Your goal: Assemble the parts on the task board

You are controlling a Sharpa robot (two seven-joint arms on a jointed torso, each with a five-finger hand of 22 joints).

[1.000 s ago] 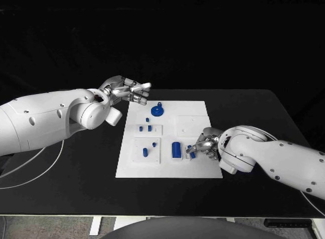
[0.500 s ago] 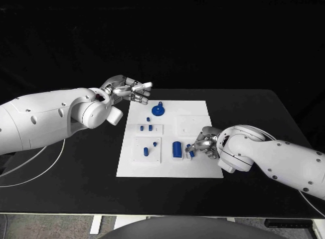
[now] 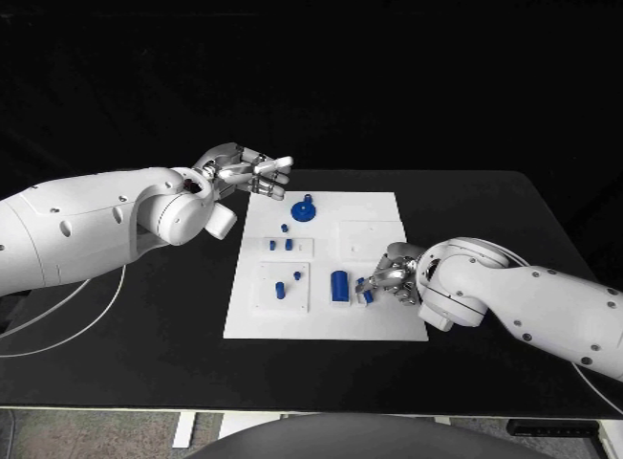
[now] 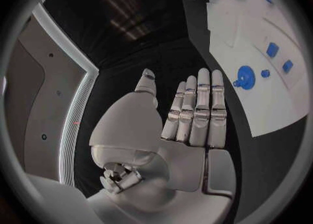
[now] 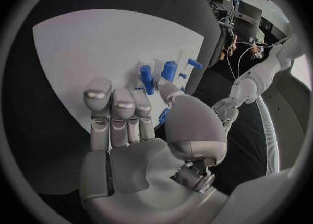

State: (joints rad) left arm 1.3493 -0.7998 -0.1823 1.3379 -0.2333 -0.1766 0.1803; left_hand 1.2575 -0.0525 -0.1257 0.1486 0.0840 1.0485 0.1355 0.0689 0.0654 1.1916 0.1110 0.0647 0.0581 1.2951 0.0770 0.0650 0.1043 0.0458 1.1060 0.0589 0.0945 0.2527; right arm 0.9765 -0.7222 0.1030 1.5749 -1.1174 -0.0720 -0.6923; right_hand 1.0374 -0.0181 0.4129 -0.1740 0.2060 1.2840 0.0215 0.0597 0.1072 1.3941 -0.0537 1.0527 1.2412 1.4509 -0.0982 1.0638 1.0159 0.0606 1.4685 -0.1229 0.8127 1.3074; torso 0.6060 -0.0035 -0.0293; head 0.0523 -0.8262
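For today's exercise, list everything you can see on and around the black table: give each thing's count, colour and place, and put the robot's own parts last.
Table: one, black, under everything.
Task board: one, white, mid-table.
Round part: one, blue, at the board's far end, nearest the left hand.
Upright cylinder part: one, blue, on the board's near half, beside the right hand.
Small parts: several, blue, spread over the board's left half; exact count unclear.
Cables: more than one, white, trailing on the table's left and right sides under the arms.
Left hand: silver, fingers apart, holding nothing, by the board's far left corner.
Right hand: silver, down at the board's right side, a blue piece at its fingers; grip unclear.
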